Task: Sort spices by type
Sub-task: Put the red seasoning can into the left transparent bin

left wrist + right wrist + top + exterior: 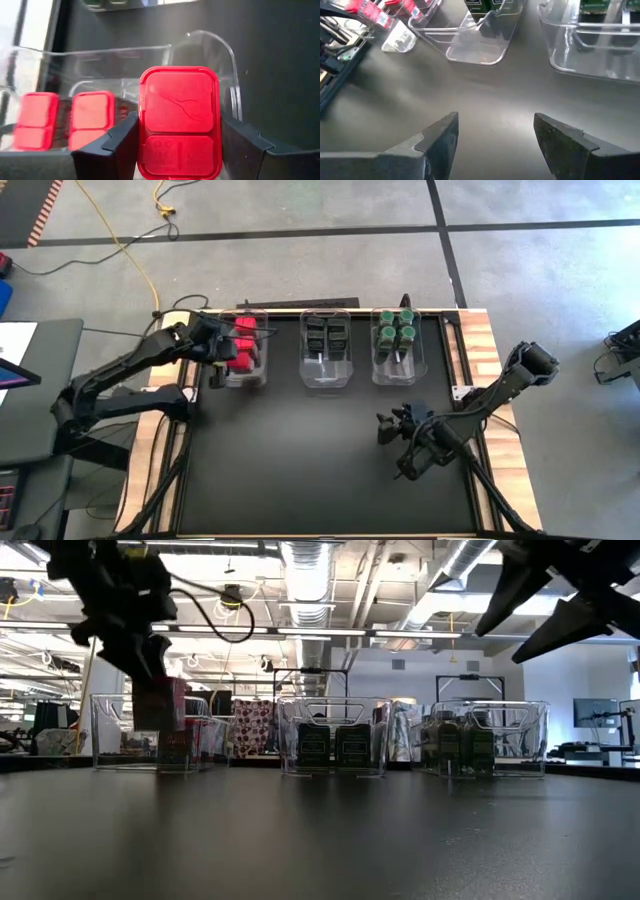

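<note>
Three clear bins stand in a row at the table's far side. The left bin [247, 370] holds red-topped containers [92, 117], the middle bin [327, 375] dark rectangular ones [333, 747], and the right bin [398, 370] round green-lidded jars [396, 330]. My left gripper [180, 135] is over the left bin's near part, shut on one red-topped container [180, 120]. My right gripper [495, 125] hangs open above bare table, on the near side of the right bin, touching nothing. My left gripper pinches the red-topped container between its two fingers [117, 145], one on each of two opposite sides just below the red lid [180, 100]. It comes from above, pointing down. The container [160, 705] hangs upright below the fingers, its lower part level with the bin's rim.
The table top [300, 460] is black with wooden side edges [495, 380]. Yellow and black cables [150, 240] lie on the floor beyond the far edge. A desk with a screen [20, 370] stands to the left. Bare table lies on the bins' near side.
</note>
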Available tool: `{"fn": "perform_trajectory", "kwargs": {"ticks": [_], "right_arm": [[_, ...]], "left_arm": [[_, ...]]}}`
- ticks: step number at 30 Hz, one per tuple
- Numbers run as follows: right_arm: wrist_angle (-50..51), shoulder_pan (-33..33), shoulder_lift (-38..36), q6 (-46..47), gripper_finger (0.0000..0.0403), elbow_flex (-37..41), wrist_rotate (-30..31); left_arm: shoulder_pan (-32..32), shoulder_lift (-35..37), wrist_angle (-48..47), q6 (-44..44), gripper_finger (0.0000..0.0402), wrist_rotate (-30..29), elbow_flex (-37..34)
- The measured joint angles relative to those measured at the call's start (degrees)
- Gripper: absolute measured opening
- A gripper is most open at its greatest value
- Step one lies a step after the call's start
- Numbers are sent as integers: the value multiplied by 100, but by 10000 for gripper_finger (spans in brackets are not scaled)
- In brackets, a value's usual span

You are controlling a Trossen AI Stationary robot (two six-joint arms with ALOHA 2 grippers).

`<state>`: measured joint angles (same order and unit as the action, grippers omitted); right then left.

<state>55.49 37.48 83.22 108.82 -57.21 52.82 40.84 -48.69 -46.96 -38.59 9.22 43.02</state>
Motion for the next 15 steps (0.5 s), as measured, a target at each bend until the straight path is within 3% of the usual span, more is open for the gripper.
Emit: {"fn": "perform_trajectory", "kwargs": {"ticks": [4, 15], "right_arm": [[-266, -98, 0, -374, 286, 0, -12], [-759, -164, 0, -842, 286, 0, -23]], "left_arm": [[232, 2, 451, -173, 217, 421, -442], [564, -26, 1138, -559, 217, 451, -976]]}}
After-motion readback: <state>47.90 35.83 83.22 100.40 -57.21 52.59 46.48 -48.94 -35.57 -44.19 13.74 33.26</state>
